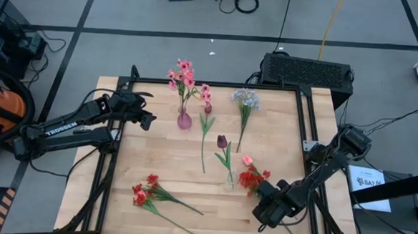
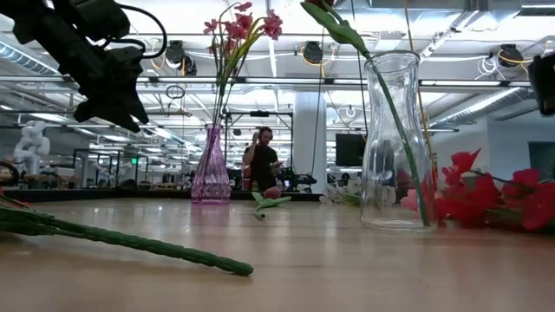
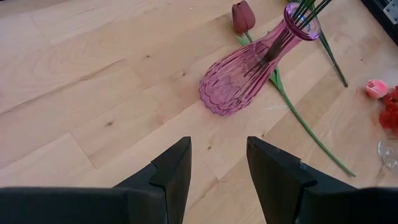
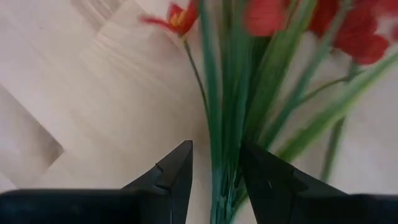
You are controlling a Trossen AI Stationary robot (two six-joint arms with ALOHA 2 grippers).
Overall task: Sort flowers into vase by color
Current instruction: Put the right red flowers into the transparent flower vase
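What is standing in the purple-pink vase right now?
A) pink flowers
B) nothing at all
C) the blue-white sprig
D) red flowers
A: the pink flowers rise out of the pink vase at the far side of the table, while the red ones and the blue-white sprig are elsewhere.

Grey tiled floor with cables; open hall, ceiling lights, a person standing
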